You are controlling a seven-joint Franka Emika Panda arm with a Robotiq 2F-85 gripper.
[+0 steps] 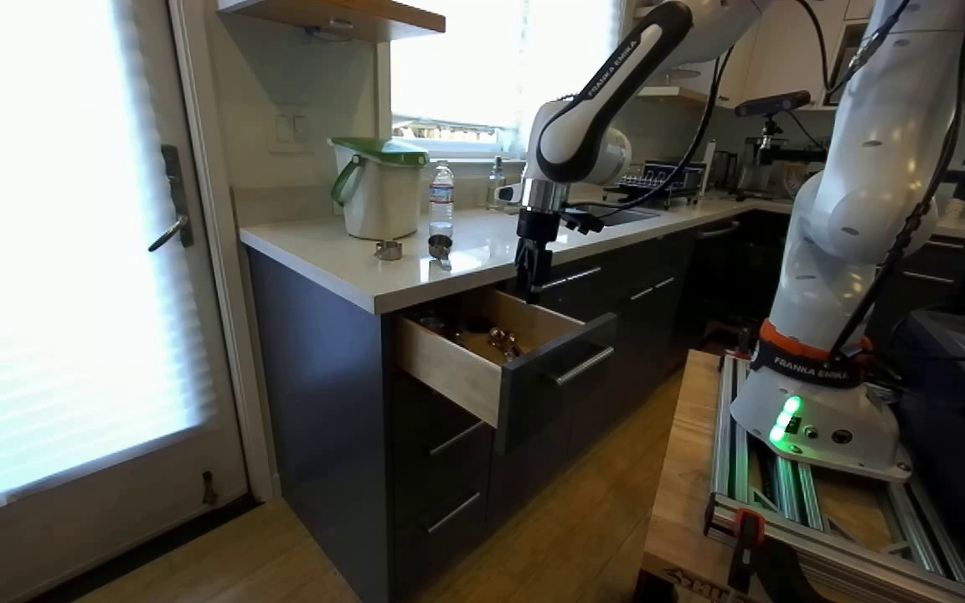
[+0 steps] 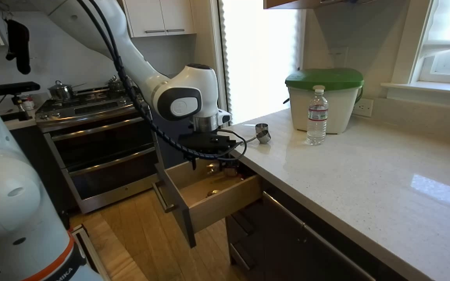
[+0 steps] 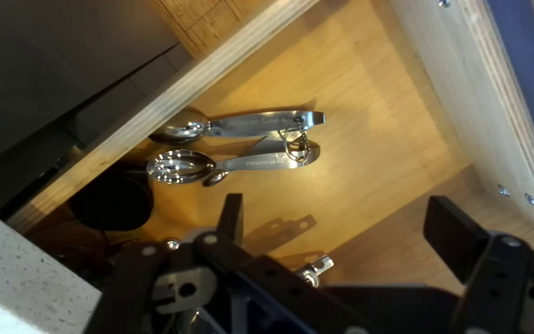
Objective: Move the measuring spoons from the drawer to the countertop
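Observation:
The measuring spoons are shiny metal on a ring and lie flat on the drawer floor in the wrist view, near a side wall. The drawer is pulled open, with a dark front and pale wood sides. My gripper is open and empty, pointing down over the drawer; the spoons lie ahead of its fingers, apart from them. It hangs above the drawer in an exterior view. Shiny metal shows inside the drawer there. The white countertop lies behind and above, also in an exterior view.
Two metal measuring cups lie on the countertop near a water bottle and a green-lidded bin. A metal piece with a hole is partly hidden by my gripper. A dark round container is deeper in the drawer.

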